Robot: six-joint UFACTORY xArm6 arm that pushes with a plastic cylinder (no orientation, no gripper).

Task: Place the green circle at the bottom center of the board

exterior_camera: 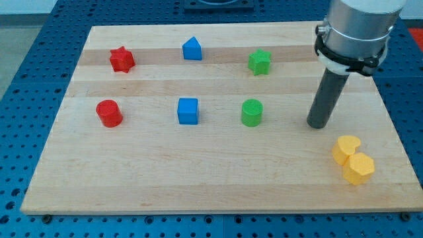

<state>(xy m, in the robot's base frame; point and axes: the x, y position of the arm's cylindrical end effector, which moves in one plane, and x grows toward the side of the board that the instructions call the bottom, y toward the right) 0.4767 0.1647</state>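
Observation:
The green circle point(252, 112) stands on the wooden board point(198, 178), a little right of the board's middle. My tip point(317, 125) rests on the board to the right of the green circle, with a clear gap between them. The rod rises from the tip toward the view's top right, into the arm's grey body.
A green star point(260, 62) lies above the green circle. A blue cube point(188, 110) and a red circle point(109, 113) lie to its left. A blue triangular block point(192, 49) and a red star point(121, 59) lie at the top. A yellow heart point(346, 149) and a yellow hexagon point(359, 168) sit at the lower right.

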